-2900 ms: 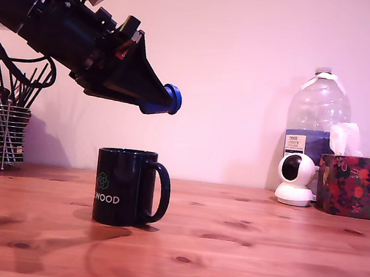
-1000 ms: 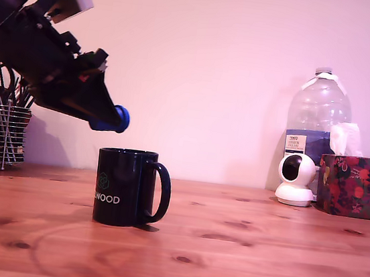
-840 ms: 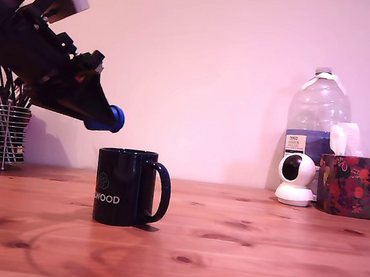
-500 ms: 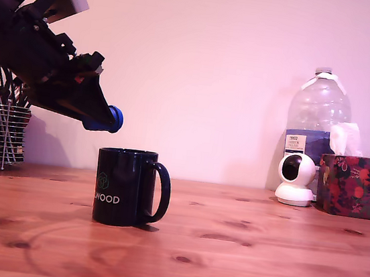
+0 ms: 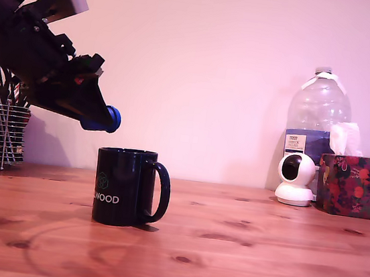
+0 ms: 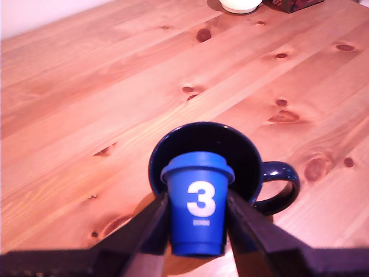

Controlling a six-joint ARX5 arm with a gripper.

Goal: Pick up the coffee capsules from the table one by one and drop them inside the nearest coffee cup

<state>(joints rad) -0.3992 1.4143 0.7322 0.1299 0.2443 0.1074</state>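
Fingers (image 6: 144, 228) clamp blue capsule (image 6: 197, 202), gripper (image 5: 99, 120) just above the mug (image 5: 125, 186), slightly toward exterior view's left of the mouth; wrist view shows capsule over the opening.

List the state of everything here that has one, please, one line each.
Gripper: shut on the capsule, above the mug.
Capsule: held in the air, marked 3.
Mug: upright on the table, nothing seen inside.
Bottle: upright, capped.
Tissue box: open, tissue sticking out.
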